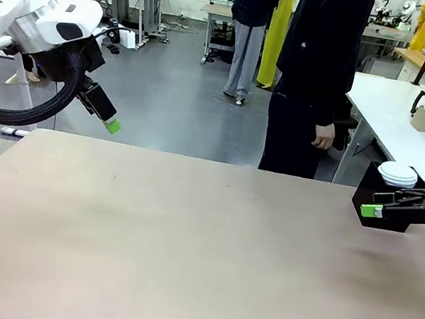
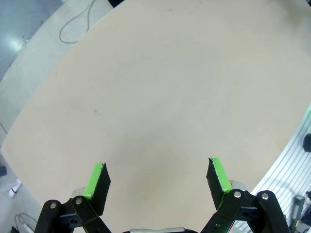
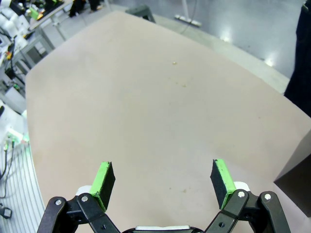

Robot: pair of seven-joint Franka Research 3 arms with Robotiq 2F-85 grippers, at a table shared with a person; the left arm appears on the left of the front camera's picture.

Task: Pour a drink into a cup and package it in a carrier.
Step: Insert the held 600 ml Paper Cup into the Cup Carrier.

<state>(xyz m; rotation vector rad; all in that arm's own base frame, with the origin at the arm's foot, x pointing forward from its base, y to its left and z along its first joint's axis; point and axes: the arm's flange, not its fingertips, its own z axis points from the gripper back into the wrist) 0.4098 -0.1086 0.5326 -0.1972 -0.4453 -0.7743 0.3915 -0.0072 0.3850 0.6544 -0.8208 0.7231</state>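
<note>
Over the far-left corner of the bare beige desk [image 1: 183, 244], my left end effector [image 2: 158, 177] hangs wide and empty. At the right edge, my right end effector [image 3: 163, 179], equally wide and empty, sits just beside a black open-topped box [image 1: 378, 210] holding stacked white lids [image 1: 397, 173]. I can't spot jug, cup or carrier on the desk. My worry: swinging right could clip that box.

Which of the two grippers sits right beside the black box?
The right gripper, raised over the table's right edge against the black box holding white lids. The left gripper hangs at the far left, jaws open.
</note>
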